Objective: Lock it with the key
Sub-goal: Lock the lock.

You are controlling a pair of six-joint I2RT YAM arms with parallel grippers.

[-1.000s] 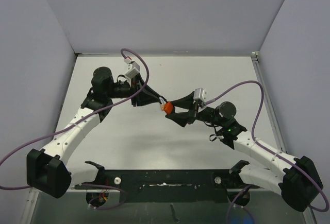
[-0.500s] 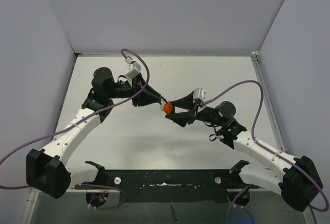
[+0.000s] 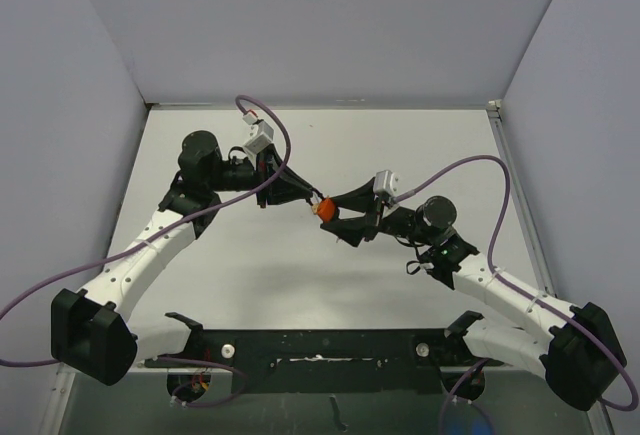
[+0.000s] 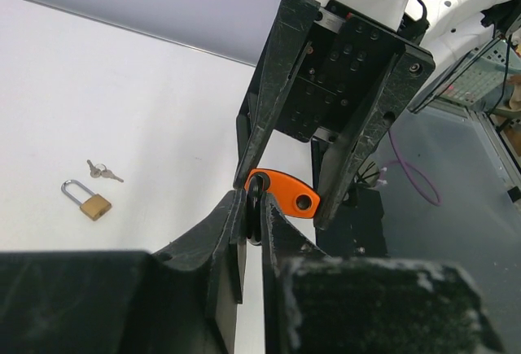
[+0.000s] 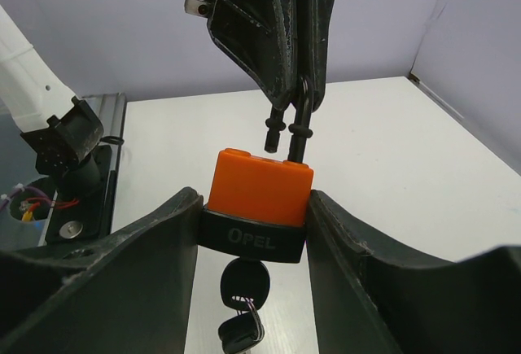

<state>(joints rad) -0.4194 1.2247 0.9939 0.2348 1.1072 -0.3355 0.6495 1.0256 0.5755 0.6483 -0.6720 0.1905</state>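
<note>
Top view: the orange padlock (image 3: 325,210) hangs in the air above the table (image 3: 400,135), between the two arms. The left gripper (image 3: 312,201) meets the padlock from its left, the right gripper (image 3: 335,217) from its right. Both are equally near.

Left wrist view: the left gripper (image 4: 252,207) has its fingers together, pinching the black shackle (image 4: 256,207). The padlock body (image 4: 285,194) is just beyond the shackle, inside the right gripper (image 4: 283,201). A brass padlock (image 4: 91,202) and small keys (image 4: 103,171) lie on the table, well left of the orange padlock and apart from it.

Right wrist view: the right gripper (image 5: 254,216) is clamped on the padlock body (image 5: 259,187). The shackle (image 5: 303,126) stands straight up from the body. Its short leg ends just above the top face, not seated, so it looks open. The key (image 5: 242,277) sticks out of the underside. My read: closing needs a push along the shackle's long axis, toward the body.
</note>
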